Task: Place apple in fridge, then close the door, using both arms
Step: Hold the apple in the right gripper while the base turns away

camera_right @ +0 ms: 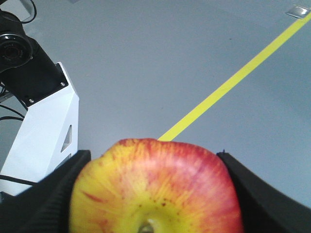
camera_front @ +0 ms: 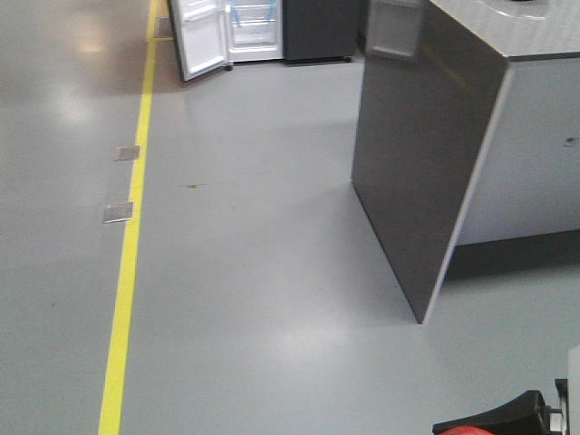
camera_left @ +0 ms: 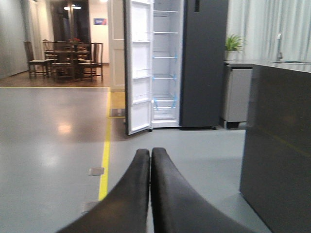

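Note:
The red and yellow apple (camera_right: 155, 187) fills the bottom of the right wrist view, and my right gripper (camera_right: 154, 194) is shut on it, a black finger pressing each side. A sliver of the apple (camera_front: 471, 430) and my right gripper (camera_front: 507, 419) show at the bottom right of the front view. The dark grey fridge (camera_left: 201, 63) stands far ahead with its door (camera_left: 137, 68) swung open to the left, white shelves with blue strips inside. In the front view the fridge (camera_front: 313, 27) and door (camera_front: 201, 36) sit at the top. My left gripper (camera_left: 150, 154) is shut, empty, pointing at the fridge.
A dark grey counter (camera_front: 426, 154) with a light speckled top stands to the right, between me and the fridge. A yellow floor line (camera_front: 131, 245) runs along the left. A dining table with chairs (camera_left: 65, 58) is far left. My left arm (camera_right: 46, 131) shows beside the apple.

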### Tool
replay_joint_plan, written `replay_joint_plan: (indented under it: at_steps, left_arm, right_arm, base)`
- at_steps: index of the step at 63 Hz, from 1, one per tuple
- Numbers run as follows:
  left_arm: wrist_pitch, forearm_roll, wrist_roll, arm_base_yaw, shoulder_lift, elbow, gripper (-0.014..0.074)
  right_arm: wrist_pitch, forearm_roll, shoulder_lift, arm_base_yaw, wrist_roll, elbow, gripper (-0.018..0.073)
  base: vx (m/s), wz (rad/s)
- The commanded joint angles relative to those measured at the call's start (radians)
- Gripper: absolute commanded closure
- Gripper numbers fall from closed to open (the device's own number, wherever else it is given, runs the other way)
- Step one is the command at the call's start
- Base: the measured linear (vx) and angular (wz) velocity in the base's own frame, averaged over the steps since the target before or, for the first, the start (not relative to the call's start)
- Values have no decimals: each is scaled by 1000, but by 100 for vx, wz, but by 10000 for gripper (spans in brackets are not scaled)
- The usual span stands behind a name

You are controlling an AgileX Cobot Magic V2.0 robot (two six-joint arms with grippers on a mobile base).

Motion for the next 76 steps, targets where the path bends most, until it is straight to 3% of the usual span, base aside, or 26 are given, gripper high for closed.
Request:
replay_joint_plan:
  at_steps: [1,36,76]
  left_arm:
    - [-75,-4,-3,0,-15,21,603]
    - [-75,-4,-3,0,-15,21,603]
    - [-75,-4,-3,0,-15,21,603]
  right_arm:
    - [-36,46,1,1,-2,-29,253]
    - [-35,45,1,1,-2,-29,253]
    - [-35,45,1,1,-3,-29,253]
  base:
    - [9,34]
    - [11,30]
    - [17,5]
